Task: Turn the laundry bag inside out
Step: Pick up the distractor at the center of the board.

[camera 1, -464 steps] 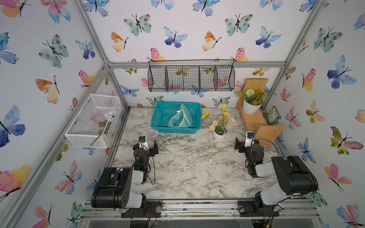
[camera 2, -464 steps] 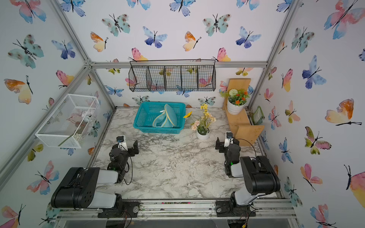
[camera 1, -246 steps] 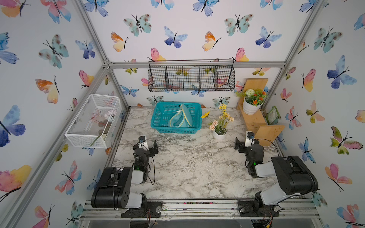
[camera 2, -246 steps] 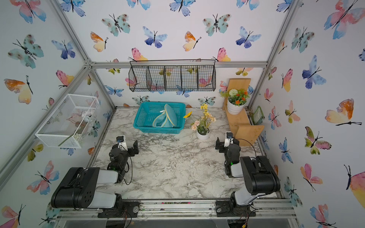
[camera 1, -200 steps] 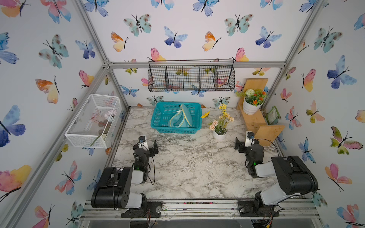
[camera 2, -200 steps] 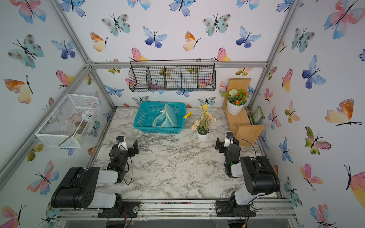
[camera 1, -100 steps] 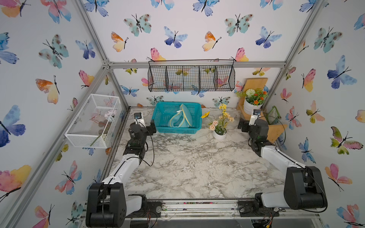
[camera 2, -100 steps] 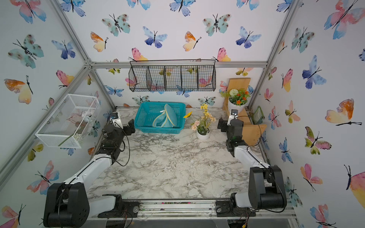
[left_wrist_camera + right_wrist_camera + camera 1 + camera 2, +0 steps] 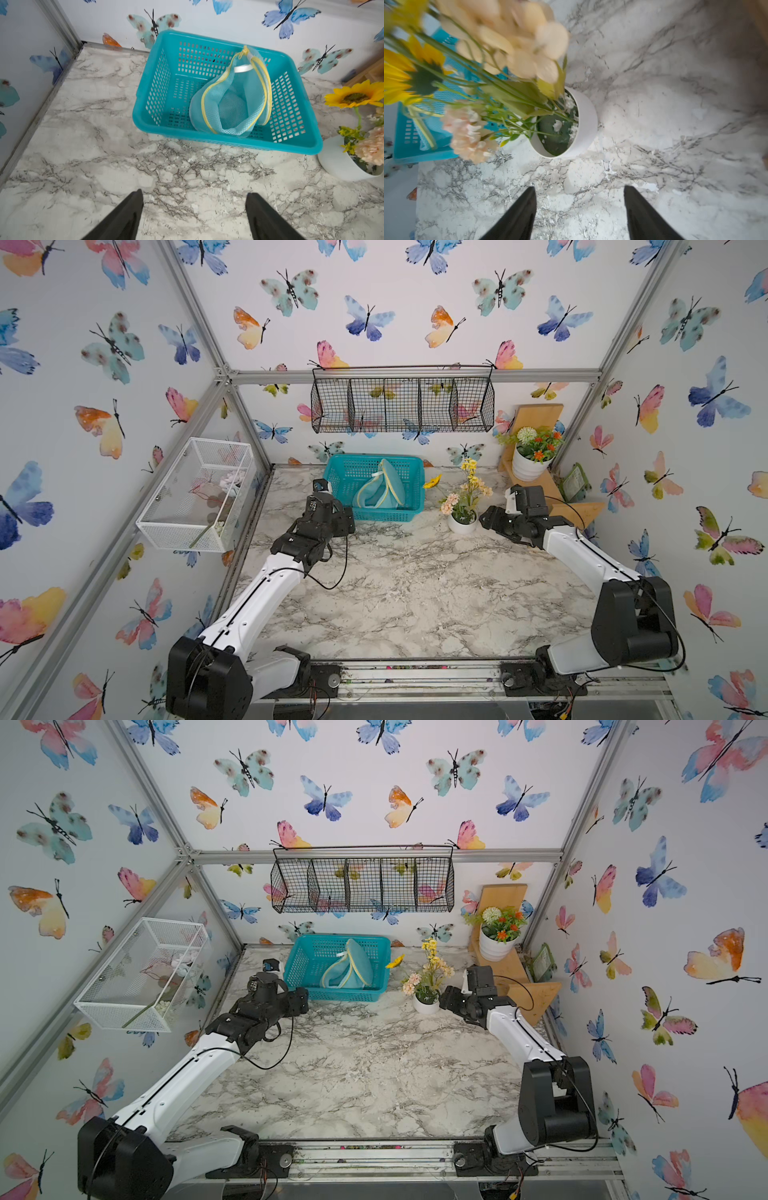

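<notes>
Nearest me, both arms are stretched out over the white-and-grey marbled surface (image 9: 395,593). The left gripper (image 9: 194,194) has its jaws spread with nothing between them. It hangs just short of the rigid teal plastic slotted basket (image 9: 158,89), lined up for a reach in, I'd guess. The right gripper (image 9: 579,188) is spread and empty too, sitting near the small white pot of fake flowers (image 9: 586,124). Awkward spot, since those stems lean across its route to the basket.

Further back, the soft light-turquoise mesh laundry bag with yellow piping (image 9: 232,104) sits inside the basket. It's propped up on edge with its mouth gaping towards the left arm, so the rim looks easy to pinch. Nothing's touching it yet.
</notes>
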Action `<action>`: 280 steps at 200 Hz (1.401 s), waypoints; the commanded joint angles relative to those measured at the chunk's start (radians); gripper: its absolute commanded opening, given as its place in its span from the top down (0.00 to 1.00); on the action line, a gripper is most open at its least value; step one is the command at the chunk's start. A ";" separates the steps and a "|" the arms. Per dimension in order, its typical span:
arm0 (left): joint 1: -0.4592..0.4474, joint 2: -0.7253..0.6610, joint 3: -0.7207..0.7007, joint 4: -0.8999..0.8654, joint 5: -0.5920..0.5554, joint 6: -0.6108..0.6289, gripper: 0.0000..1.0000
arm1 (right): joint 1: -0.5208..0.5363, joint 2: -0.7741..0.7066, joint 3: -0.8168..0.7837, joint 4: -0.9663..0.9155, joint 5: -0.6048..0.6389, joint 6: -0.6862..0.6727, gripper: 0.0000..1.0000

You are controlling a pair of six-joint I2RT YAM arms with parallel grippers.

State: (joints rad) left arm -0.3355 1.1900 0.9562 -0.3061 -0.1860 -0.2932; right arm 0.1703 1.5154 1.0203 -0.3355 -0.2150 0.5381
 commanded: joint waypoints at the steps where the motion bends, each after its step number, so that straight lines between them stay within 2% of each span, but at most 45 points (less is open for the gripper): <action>1: -0.003 -0.030 0.000 -0.076 -0.018 -0.025 0.17 | 0.002 0.066 0.065 -0.100 -0.063 0.049 0.35; 35: -0.002 -0.008 0.021 -0.089 0.010 -0.018 0.18 | 0.004 0.224 0.242 -0.205 -0.025 0.023 0.38; 76: -0.003 -0.003 0.020 -0.074 0.032 -0.020 0.18 | 0.021 0.328 0.389 -0.263 0.000 0.037 0.41; 118: -0.007 -0.022 -0.014 -0.057 0.027 -0.015 0.18 | 0.047 0.423 0.514 -0.368 0.066 0.051 0.50; 171: -0.007 -0.055 -0.050 -0.056 0.022 -0.012 0.19 | 0.072 0.508 0.598 -0.481 0.144 0.069 0.56; 190: -0.008 -0.060 -0.055 -0.055 0.020 -0.012 0.19 | 0.074 0.512 0.600 -0.496 0.164 0.072 0.63; 196: -0.008 -0.061 -0.056 -0.055 0.020 -0.012 0.19 | 0.074 0.513 0.600 -0.498 0.166 0.071 0.68; 213: -0.008 -0.063 -0.054 -0.057 0.020 -0.012 0.19 | 0.074 0.518 0.604 -0.513 0.170 0.069 0.88; 228: -0.008 -0.063 -0.054 -0.057 0.017 -0.014 0.19 | 0.074 0.519 0.608 -0.519 0.172 0.068 0.96; 256: -0.008 -0.053 -0.047 -0.061 0.016 -0.013 0.19 | 0.074 0.510 0.628 -0.532 0.189 0.065 0.97; 280: -0.008 -0.044 -0.035 -0.068 0.016 -0.013 0.19 | 0.074 0.507 0.734 -0.613 0.238 0.030 0.97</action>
State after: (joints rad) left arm -0.3405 1.1473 0.8997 -0.3641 -0.1791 -0.3046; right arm 0.2428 2.0148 1.6371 -0.8558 -0.0551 0.6048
